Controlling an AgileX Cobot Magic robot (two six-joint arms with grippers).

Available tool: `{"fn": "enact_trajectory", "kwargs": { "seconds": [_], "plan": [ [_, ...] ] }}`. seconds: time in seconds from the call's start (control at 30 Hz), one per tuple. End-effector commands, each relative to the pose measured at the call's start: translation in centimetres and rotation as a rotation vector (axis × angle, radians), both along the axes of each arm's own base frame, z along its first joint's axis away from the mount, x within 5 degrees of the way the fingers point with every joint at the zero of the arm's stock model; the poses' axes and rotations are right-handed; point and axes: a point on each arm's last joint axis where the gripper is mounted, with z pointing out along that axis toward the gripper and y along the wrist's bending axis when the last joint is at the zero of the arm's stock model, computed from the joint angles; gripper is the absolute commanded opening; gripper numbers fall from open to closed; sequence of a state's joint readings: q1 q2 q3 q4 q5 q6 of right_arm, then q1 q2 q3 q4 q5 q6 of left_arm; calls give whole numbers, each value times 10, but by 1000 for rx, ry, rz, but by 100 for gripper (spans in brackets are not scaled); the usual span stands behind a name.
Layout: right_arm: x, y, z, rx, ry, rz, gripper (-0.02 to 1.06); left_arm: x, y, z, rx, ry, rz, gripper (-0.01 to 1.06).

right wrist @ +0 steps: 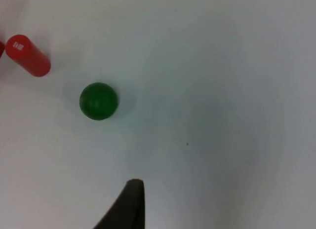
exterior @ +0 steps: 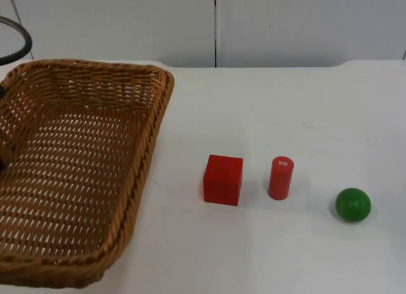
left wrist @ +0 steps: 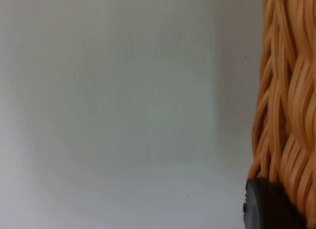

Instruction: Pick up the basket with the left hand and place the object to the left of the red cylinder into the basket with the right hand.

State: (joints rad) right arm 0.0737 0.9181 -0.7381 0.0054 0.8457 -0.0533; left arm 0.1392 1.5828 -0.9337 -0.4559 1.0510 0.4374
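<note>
The red cube (exterior: 222,180) stands on the white table (exterior: 285,104) just left of the upright red cylinder (exterior: 280,178), a green ball (exterior: 353,204) further right, the wicker basket (exterior: 70,173) at far left against the left gripper's fingertip (left wrist: 266,207), grip indeterminate; the right gripper's fingertip (right wrist: 129,204) hangs near the ball, opening indeterminate.
</note>
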Motion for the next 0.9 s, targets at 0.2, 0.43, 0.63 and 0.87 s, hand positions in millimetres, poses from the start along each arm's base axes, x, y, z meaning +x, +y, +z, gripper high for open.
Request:
{"fn": "enact_trajectory", "kwargs": {
  "seconds": [0.2,0.43,0.63,0.87],
  "plan": [
    [0,2,1,27,-18,25,105,1,-1,5,-20,-42,11,0],
    [10,22,-2,124,-35,257,105,3,-1,5,-15,-66,25,0],
    [38,42,-19,142,53,397,105,5,-1,5,-12,-82,36,0],
    [91,99,-23,25,49,608,105,7,0,5,-6,-104,49,0]
  ]
}}
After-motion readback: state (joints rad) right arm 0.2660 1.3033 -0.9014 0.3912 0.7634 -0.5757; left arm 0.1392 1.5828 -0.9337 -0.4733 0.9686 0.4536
